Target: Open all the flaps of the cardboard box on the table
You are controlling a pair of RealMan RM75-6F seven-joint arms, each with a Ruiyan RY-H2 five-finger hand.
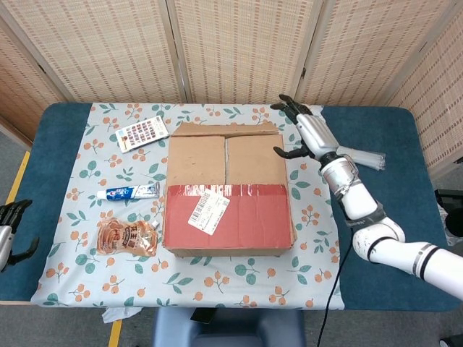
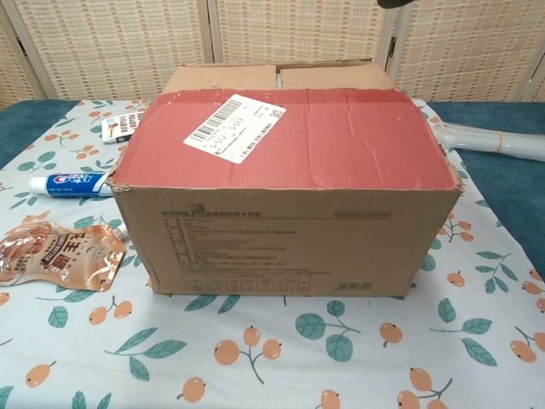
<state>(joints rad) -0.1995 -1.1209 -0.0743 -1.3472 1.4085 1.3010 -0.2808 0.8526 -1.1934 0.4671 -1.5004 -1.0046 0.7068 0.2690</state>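
Observation:
The cardboard box (image 1: pixel 228 191) stands mid-table on the floral cloth. Its red front flap (image 1: pixel 228 217) with a white label lies flat and closed over the near half. Behind it the two brown inner flaps (image 1: pixel 197 160) lie closed side by side. The back flap (image 1: pixel 224 129) hangs down behind the box, only its fold edge showing. My right hand (image 1: pixel 307 134) hovers just off the box's far right corner, fingers spread, holding nothing. My left hand (image 1: pixel 11 228) hovers at the table's left edge, empty. In the chest view the box (image 2: pixel 285 221) fills the middle, its red flap (image 2: pixel 281 141) on top.
A white keypad remote (image 1: pixel 142 133), a toothpaste tube (image 1: pixel 129 192) and an orange pouch (image 1: pixel 128 237) lie left of the box. A clear plastic bundle (image 1: pixel 358 155) lies to its right, under my right forearm. Woven screens stand behind the table.

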